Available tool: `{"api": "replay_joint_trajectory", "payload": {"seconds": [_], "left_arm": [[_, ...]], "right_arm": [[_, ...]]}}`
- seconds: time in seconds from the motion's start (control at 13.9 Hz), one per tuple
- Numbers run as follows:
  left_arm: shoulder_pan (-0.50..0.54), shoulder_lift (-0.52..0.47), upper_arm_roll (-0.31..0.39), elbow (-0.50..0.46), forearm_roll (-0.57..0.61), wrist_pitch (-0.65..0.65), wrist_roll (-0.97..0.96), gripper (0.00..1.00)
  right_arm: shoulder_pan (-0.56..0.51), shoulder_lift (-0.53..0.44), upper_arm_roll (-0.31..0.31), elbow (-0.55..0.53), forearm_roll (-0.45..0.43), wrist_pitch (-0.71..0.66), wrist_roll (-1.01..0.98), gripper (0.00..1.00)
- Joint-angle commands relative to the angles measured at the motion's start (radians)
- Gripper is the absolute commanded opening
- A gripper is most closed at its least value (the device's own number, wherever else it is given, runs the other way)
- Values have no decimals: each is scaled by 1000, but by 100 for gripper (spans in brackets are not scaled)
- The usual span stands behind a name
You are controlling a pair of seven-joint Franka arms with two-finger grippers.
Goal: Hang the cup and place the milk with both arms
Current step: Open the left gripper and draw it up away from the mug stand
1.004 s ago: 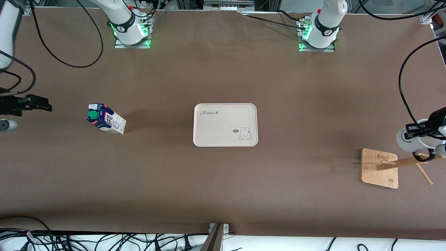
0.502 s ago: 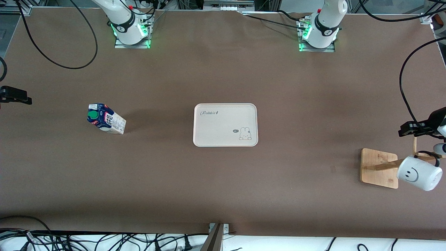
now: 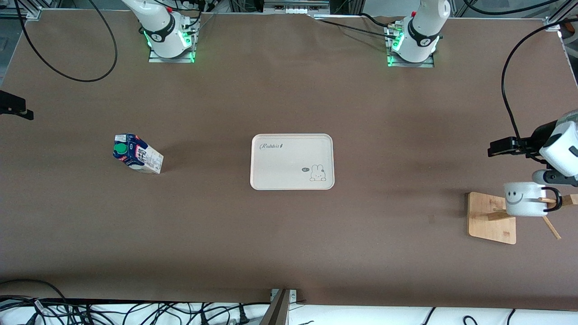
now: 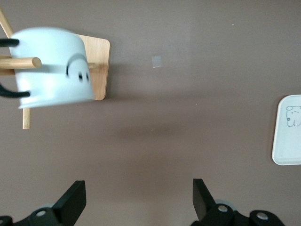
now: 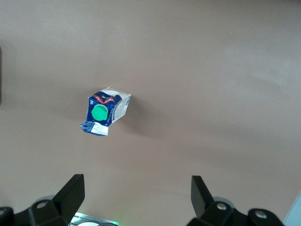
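Note:
The cup [image 3: 523, 199], white with a black smiley, hangs by its black handle on a peg of the wooden rack [image 3: 490, 216] at the left arm's end of the table. It looks blurred in the left wrist view [image 4: 51, 66]. My left gripper [image 3: 503, 147] is open and empty in the air beside the rack; its own view [image 4: 136, 201] shows bare table between the fingers. The milk [image 3: 137, 153] stands on the table toward the right arm's end, and its green cap shows in the right wrist view [image 5: 106, 117]. My right gripper [image 3: 16, 108] is open and empty, high above that end [image 5: 135, 195].
A cream tray [image 3: 289, 155] with a rabbit print lies at the table's middle, and its corner shows in the left wrist view [image 4: 288, 141]. Black cables loop over both ends of the table. More cables lie along the edge nearest the front camera.
The left gripper let go of the cup, which now hangs and swings on the rack peg, and moved off toward the tray. The right gripper drew back toward the table's end.

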Motion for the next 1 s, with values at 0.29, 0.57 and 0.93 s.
{"api": "replay_joint_trajectory", "payload": {"seconds": [0.29,0.57,0.93], "left_arm": [[-161,-323,145,-378,-5,232,-15,100],[-263,-410,224,-484,39,319,-10,100],[-261,-404,219,-469,30,273,-22,100]], "right_arm": [[-16,-82,33,-119,46,55,113,100],[-10,-81,30,-116,42,50,238,100],[-8,-76,32,-109,33,43,199,100]]}}
